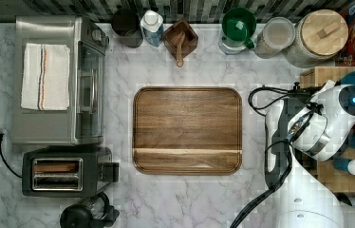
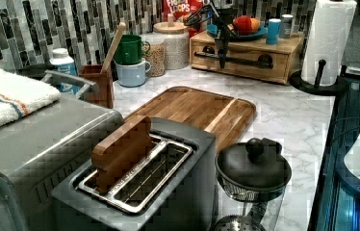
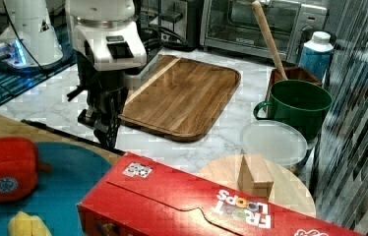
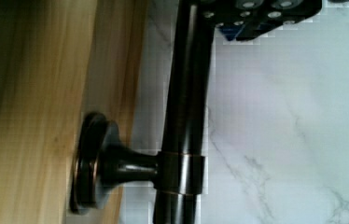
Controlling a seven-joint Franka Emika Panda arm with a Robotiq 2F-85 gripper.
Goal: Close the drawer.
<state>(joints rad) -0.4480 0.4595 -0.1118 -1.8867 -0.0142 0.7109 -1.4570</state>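
The drawer [image 2: 245,66] is the light-wood front of a low wooden box at the back of the counter in the left view, and it looks about flush with the box. A thin black bar handle [image 2: 250,58] runs across it. My gripper [image 2: 222,61] hangs straight down right in front of this handle, near the left view's left end of the bar. In the right view the gripper [image 3: 106,133] points down beside the box edge. The wrist view shows the handle [image 4: 184,93] close up on its round mount, with the drawer's wood front [image 4: 32,116] behind it and marble counter on the other side.
A brown cutting board [image 1: 187,130] lies mid-counter. The box top [image 2: 289,43] carries a blue plate [image 2: 245,32] with toy fruit and small cups. A paper towel roll [image 2: 327,38] stands beside the box. Jars, mugs and a cereal box [image 3: 197,206] line the wall; a toaster [image 1: 66,176] and oven [image 1: 57,80] stand opposite.
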